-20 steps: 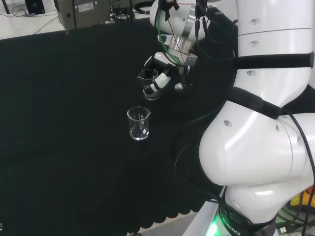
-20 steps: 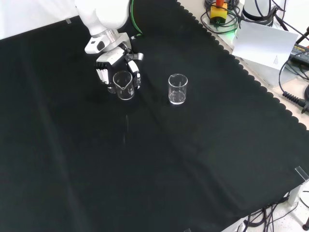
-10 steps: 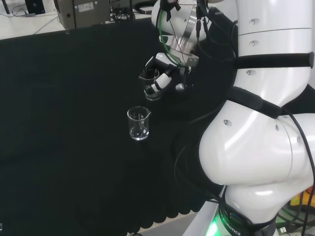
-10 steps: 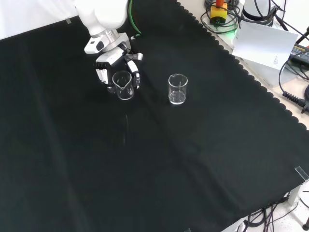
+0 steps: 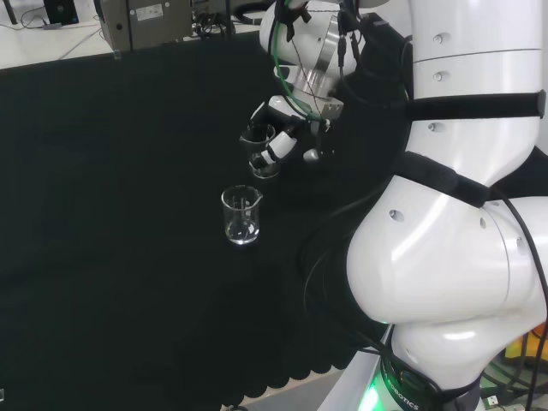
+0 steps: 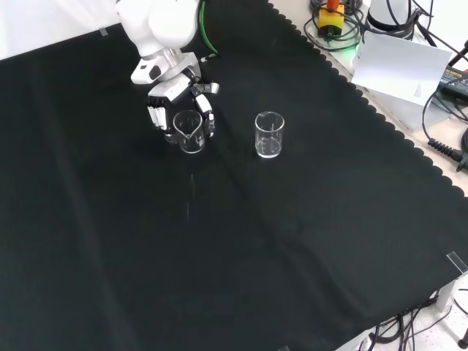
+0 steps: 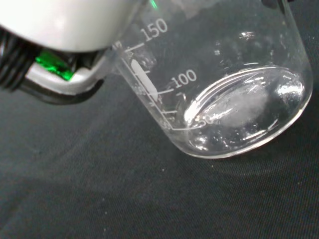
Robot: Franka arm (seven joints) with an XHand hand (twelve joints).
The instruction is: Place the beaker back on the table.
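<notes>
In the front view the robot hand point(image 6: 175, 102) has its fingers curled round a clear beaker point(image 6: 189, 131), low over the black table point(image 6: 241, 241); whether its base touches is unclear. A second beaker point(image 6: 268, 135) stands at its 3 o'clock, apart.

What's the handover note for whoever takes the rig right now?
Hand: shut on the held beaker, fingers curled round it.
Held beaker: tilted, low over the black cloth; whether its base touches cannot be told.
Second beaker: stands free on the cloth, to the right of the held one in the front view, apart from it.
Done: beaker brought down near the cloth.
Left: set it down, open the hand, withdraw without knocking either beaker.
</notes>
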